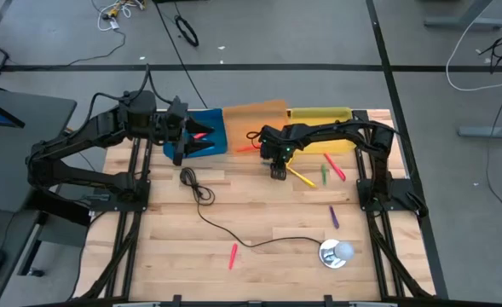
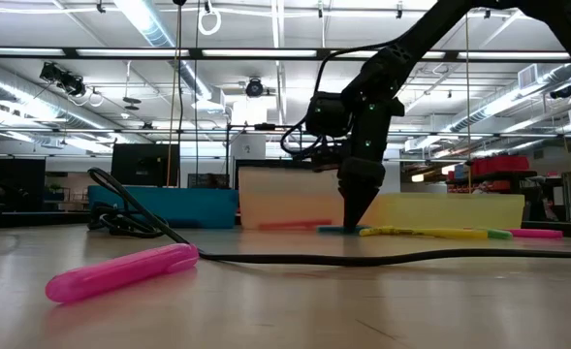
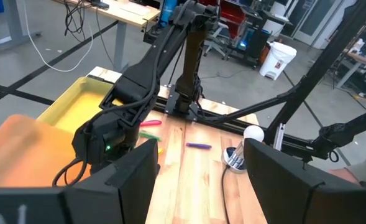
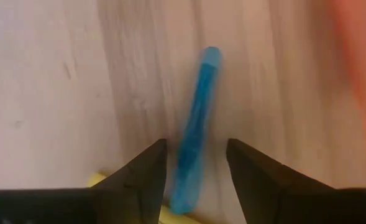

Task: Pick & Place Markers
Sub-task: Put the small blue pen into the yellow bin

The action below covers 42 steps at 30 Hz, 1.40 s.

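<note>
The right wrist view shows the blue marker [image 4: 196, 127] lying on the desk [image 4: 58, 93] between the right end effector's [image 4: 195, 163] narrow open fingers, untouched, while the high view hides it under that end effector [image 1: 278, 173].

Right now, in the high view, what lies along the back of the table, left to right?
Left gripper over the blue tray → orange tray → right gripper, jaws open just in front of it → yellow tray.
</note>
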Available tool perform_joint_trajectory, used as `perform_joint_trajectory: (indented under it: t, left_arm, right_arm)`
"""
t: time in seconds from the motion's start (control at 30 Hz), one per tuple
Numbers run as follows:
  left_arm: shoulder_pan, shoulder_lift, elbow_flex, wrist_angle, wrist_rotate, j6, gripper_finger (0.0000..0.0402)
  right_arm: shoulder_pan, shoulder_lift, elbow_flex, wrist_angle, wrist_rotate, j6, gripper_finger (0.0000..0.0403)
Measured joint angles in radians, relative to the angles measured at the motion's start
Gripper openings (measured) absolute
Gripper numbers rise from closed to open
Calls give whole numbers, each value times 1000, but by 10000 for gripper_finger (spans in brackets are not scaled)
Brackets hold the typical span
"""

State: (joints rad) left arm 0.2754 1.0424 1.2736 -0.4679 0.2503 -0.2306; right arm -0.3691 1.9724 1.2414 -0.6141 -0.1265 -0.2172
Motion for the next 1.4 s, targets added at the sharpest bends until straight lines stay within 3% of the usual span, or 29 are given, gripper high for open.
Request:
perform_joint_trajectory:
  t: [0.4,0.77,1.4]
  left_arm:
    - [0,0,0,30,9,-2,243]
    - [0,0,0,51,9,-1,243]
    - [0,0,0,51,-38,17,243]
  right_arm:
    - [4,3,0,-4,24,-27,163]
    - [45,4,1,-28,52,-2,18]
    - [123,-174,-3,-163,22,126,16]
